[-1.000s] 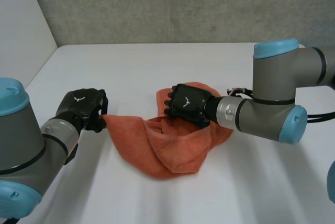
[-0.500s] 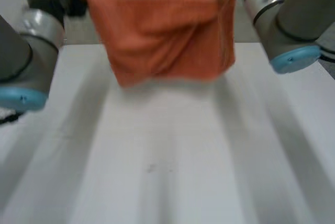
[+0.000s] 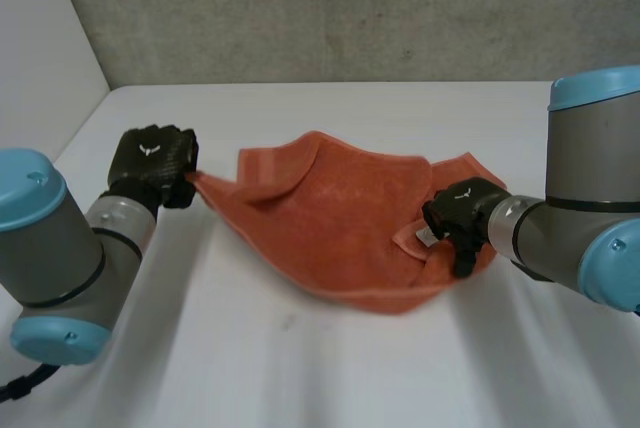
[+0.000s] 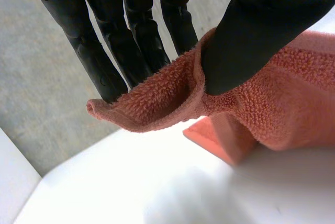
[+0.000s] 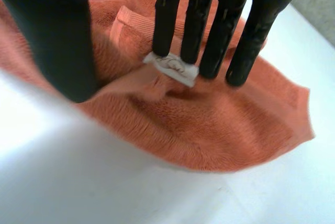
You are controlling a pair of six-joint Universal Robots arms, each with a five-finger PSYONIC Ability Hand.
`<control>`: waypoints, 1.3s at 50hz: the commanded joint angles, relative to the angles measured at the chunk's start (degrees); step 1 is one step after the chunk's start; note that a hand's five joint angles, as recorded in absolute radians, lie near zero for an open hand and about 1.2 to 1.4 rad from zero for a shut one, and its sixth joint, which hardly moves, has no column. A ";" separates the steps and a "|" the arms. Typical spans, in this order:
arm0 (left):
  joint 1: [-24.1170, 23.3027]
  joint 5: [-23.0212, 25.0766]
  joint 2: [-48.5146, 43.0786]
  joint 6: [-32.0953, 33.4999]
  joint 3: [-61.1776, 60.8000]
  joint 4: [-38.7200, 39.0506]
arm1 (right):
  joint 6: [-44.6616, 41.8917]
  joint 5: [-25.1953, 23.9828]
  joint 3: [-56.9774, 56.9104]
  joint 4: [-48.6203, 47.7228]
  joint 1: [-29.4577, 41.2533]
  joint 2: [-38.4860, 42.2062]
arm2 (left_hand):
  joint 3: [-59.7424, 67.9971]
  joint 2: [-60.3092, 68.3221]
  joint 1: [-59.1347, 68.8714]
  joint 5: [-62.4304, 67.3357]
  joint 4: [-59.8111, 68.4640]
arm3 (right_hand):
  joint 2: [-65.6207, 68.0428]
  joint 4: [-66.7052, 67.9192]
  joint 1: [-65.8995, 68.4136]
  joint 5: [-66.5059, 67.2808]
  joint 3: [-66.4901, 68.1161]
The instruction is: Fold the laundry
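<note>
1 orange towel (image 3: 340,218) on 1 table (image 3: 300,368) btw 2 hands: pinched at 1 corner by L hand (image 3: 152,160), thumb vs fingers, and at the edge w/ 1 white label (image 5: 172,68) by R hand (image 3: 460,210).

White table (image 3: 330,368) before a rough grey concrete wall (image 3: 330,8), white side wall (image 3: 40,48) adjoining.
</note>
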 commanded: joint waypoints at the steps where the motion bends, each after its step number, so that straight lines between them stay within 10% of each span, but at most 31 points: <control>1: 1.01 0.02 0.52 1.36 -2.46 0.00 | 4.22 -0.50 0.06 -2.95 -0.55 -5.53 | 11.79 11.34 16.64 15.11 11.47 | -22.23 -23.07 -16.35 -23.12 -22.54; 8: 1.46 0.11 1.84 1.71 -3.78 0.00 | 2.74 -3.92 2.52 -7.27 -0.46 -9.33 | 11.79 11.34 16.64 15.11 11.47 | -21.73 -22.58 -15.86 -22.62 -22.05; 18: 1.81 0.11 2.01 1.71 -4.31 -0.09 | -24.93 -17.19 6.39 -6.48 -1.60 -8.36 | 11.79 11.34 16.64 15.11 11.47 | -19.71 -20.56 -13.84 -20.61 -20.03; 30: 1.81 0.11 2.01 1.62 -4.57 -0.09 | -43.05 -19.22 2.53 -6.13 -3.10 1.74 | 11.79 11.34 16.64 15.11 11.47 | -13.49 -14.34 -7.62 -14.39 -13.81; 42: 1.89 0.11 2.01 1.62 -5.01 0.00 | -44.37 -19.92 0.06 -6.83 -3.10 7.19 | 11.79 11.34 16.64 15.11 11.47 | -7.09 -7.94 -1.22 -7.99 -7.41; 50: 1.89 0.11 1.93 1.53 -5.10 -0.09 | -44.29 -19.66 -0.55 -6.83 -3.63 7.98 | 11.79 11.34 16.64 15.11 11.47 | 38.72 37.88 44.60 37.83 38.41; 55: 1.98 0.11 1.93 1.62 -5.10 -0.09 | -42.70 -19.40 -0.73 -7.09 -5.47 7.72 | 11.79 11.34 16.64 15.11 11.47 | 38.77 37.92 44.64 37.87 38.45; 65: 4.62 0.11 7.28 1.71 -5.01 -6.06 | -15.21 -17.38 2.26 -7.10 -13.99 -7.38 | 11.79 11.34 16.64 15.11 11.47 | 38.77 37.92 44.64 37.87 38.45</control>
